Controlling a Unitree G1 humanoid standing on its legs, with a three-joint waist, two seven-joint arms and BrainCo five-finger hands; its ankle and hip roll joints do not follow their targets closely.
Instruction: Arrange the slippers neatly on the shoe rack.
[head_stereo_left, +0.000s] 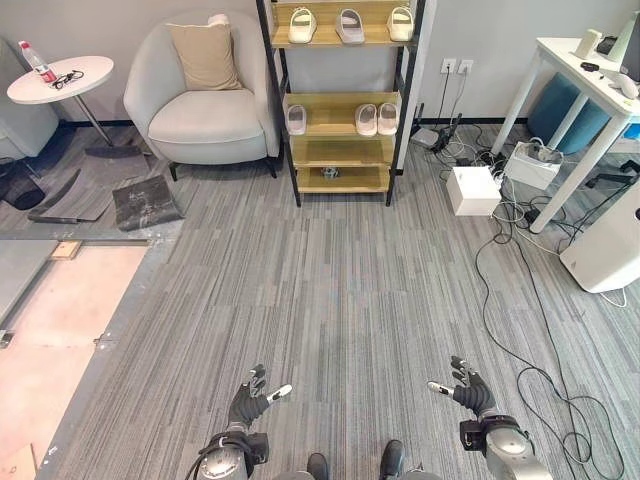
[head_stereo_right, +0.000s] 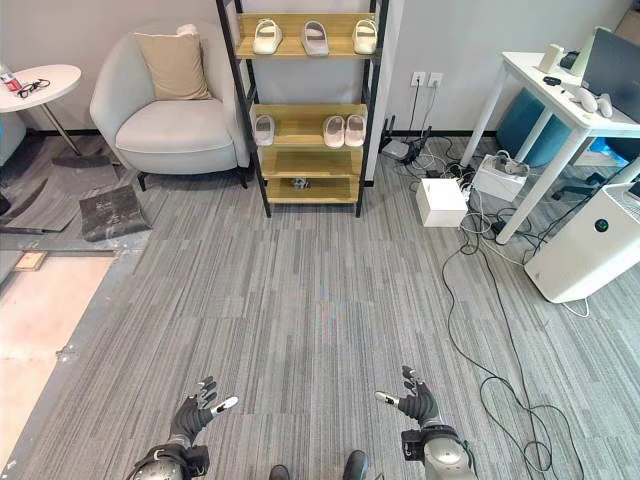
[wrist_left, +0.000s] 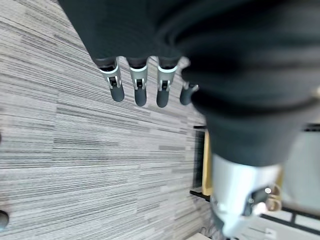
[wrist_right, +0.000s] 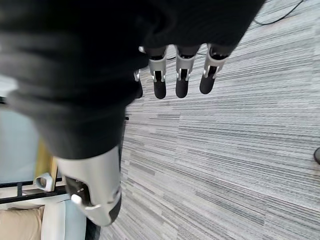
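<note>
A wooden shoe rack with black posts stands against the far wall. Three pale slippers lie on its top shelf. On the middle shelf, one slipper lies at the left and a pair at the right. A small dark thing rests on the bottom shelf. My left hand and right hand hang low over the grey carpet, far from the rack, both open and holding nothing. The left wrist view shows straight fingers over bare carpet, and the right wrist view shows the same with its fingers.
A grey armchair with a beige cushion stands left of the rack, a round white side table further left. A white box, loose cables, a white desk and a white appliance crowd the right side.
</note>
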